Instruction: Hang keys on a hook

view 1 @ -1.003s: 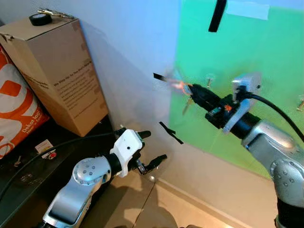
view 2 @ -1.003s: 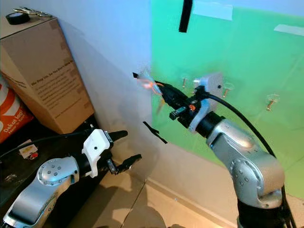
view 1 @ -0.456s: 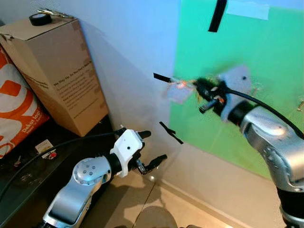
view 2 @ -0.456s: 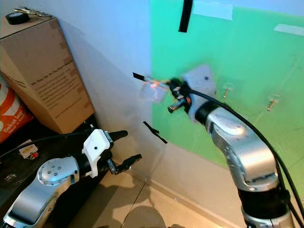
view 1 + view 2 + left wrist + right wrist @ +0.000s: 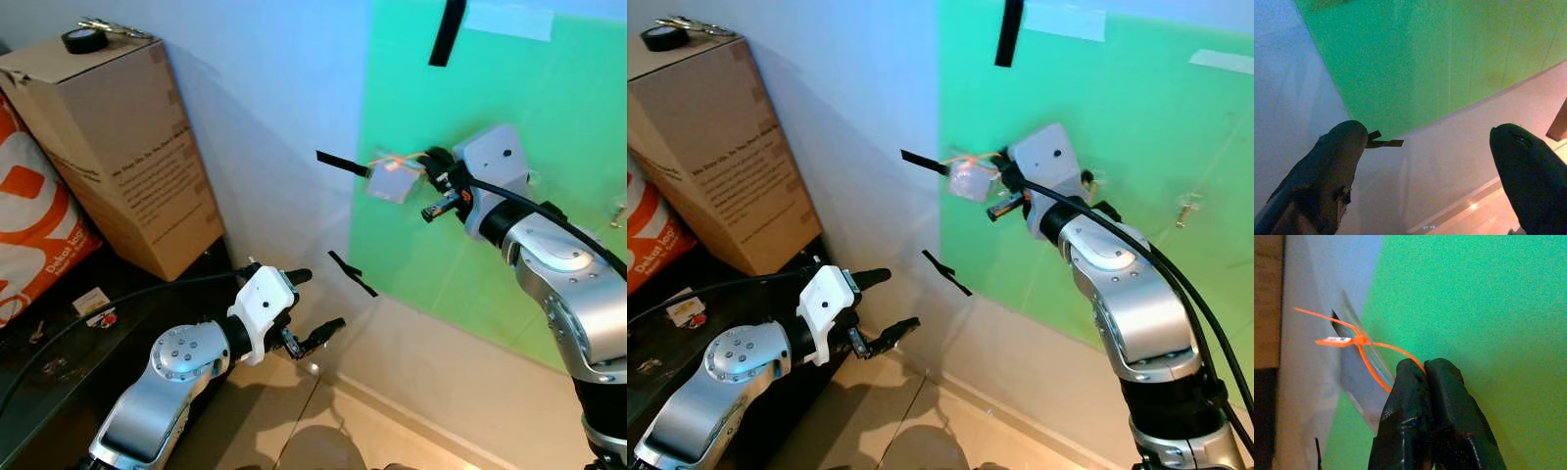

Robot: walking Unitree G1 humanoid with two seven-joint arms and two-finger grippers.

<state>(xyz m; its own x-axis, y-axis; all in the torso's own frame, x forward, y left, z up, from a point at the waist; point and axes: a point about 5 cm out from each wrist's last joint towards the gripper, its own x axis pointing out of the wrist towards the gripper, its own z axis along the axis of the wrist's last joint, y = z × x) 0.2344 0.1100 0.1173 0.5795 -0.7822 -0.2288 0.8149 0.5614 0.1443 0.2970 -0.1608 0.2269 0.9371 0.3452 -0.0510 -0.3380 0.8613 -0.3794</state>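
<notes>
while the right gripper (image 5: pixel 1425 369) is pressed fully together on a thin orange plastic loop (image 5: pixel 1369 355), a pale translucent tag (image 5: pixel 392 182) dangles from that loop in front of the bright green sheet (image 5: pixel 509 108) taped to the wall. no keys can be made out on the loop. small metal hooks (image 5: pixel 1187 208) stick out of the green sheet, one just behind the right wrist and another well off to the right; the tag hangs apart from both. short strips of black tape (image 5: pixel 333 160) mark the white wall (image 5: pixel 284 88) beside the tag and lower down (image 5: pixel 353 273), and a longer black strip (image 5: pixel 448 31) sits at the sheet's top edge. the left gripper (image 5: pixel 312 305) hovers low near the wall with its fingers (image 5: pixel 1332 166) spread wide, holding nothing. to the left stands a tall brown cardboard box (image 5: pixel 118 147) with a roll of black tape (image 5: pixel 82 39) on top, next to an orange and white bag (image 5: pixel 34 225) on a dark shelf (image 5: pixel 59 372).
</notes>
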